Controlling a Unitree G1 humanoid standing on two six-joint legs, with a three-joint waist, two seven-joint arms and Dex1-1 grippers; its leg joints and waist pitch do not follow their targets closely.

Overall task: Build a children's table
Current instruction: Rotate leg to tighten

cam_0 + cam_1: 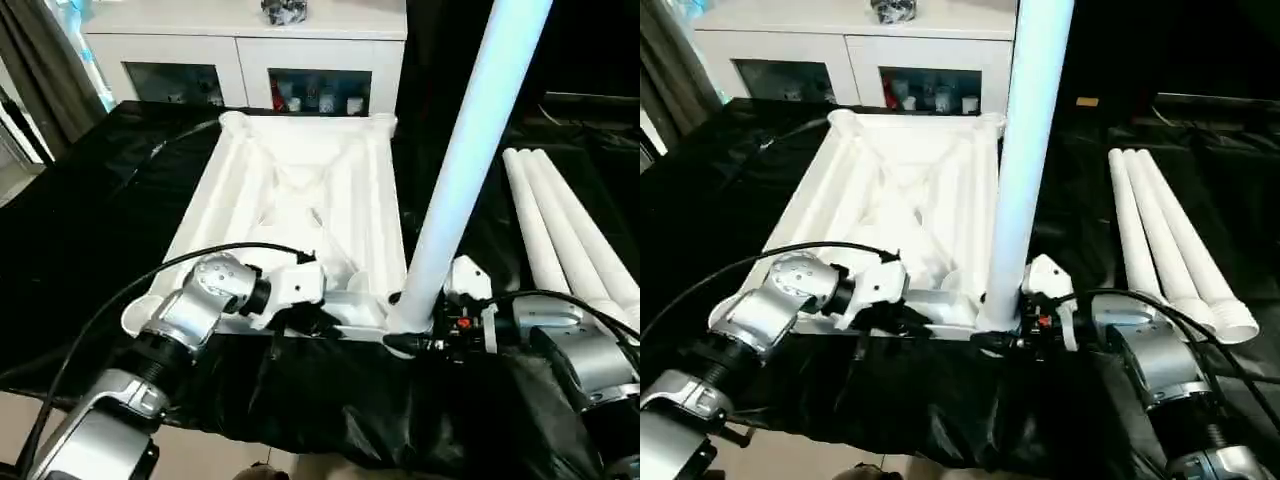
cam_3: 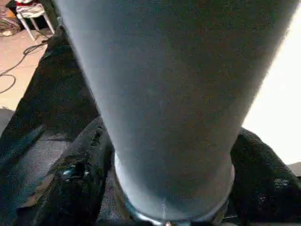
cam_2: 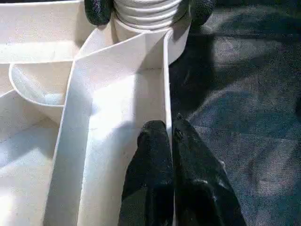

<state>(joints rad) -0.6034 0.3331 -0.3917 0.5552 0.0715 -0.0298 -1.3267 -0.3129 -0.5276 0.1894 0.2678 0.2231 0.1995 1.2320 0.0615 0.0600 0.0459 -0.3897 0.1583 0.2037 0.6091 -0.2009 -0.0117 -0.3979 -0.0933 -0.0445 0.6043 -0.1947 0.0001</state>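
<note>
The white tabletop (image 1: pixel 300 190) lies underside up on the black-covered work table. One white leg (image 1: pixel 470 150) stands upright in its near right corner socket, its ribbed end (image 3: pixel 146 12) seated there. My right gripper (image 1: pixel 415 335) holds the base of this leg, with a black finger (image 2: pixel 80 179) pressed on each side. My left gripper (image 3: pixel 170 136) is shut on the tabletop's thin near rim, close to that same corner. Three more legs (image 1: pixel 565 230) lie side by side on the right.
A white glass-door cabinet (image 1: pixel 250 60) stands behind the work table. Black cables (image 1: pixel 200 255) run over my left forearm. The black cover (image 1: pixel 90 220) hangs loose over the near edge, with floor showing below.
</note>
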